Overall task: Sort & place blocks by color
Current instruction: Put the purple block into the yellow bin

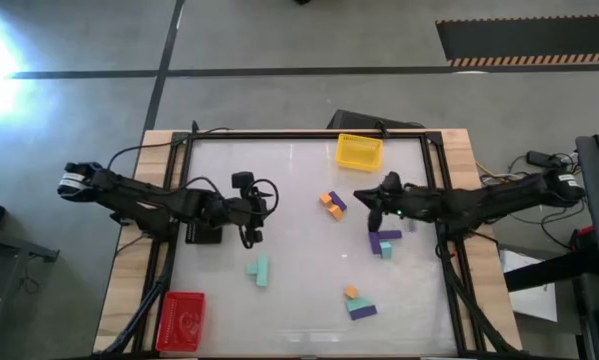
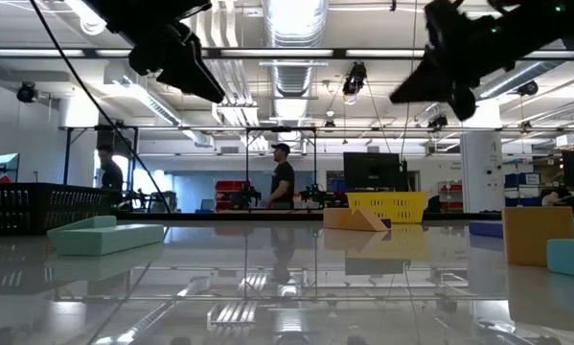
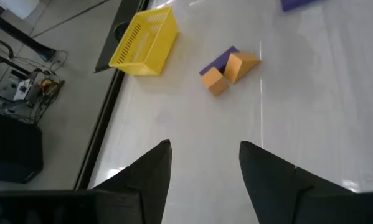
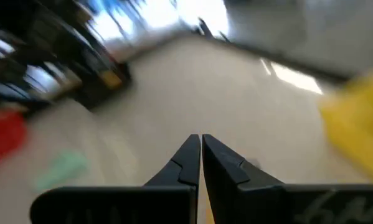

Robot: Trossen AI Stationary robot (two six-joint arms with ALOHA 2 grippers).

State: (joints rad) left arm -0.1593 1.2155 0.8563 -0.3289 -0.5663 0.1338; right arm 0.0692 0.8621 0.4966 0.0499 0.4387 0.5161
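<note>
High view: right tool, closed and empty, hovers beside orange blocks.

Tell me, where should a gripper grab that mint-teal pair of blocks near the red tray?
Probably from straight above, closing across the narrow width of the longer mint-teal bar. It lies flat with open table around it, clear of the red tray, though a second teal piece touches its side.

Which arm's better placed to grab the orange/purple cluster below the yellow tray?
Right, marginally. The right claw, shut and empty, sits just beside the orange and purple cluster. The left claw is open but farther away.
</note>
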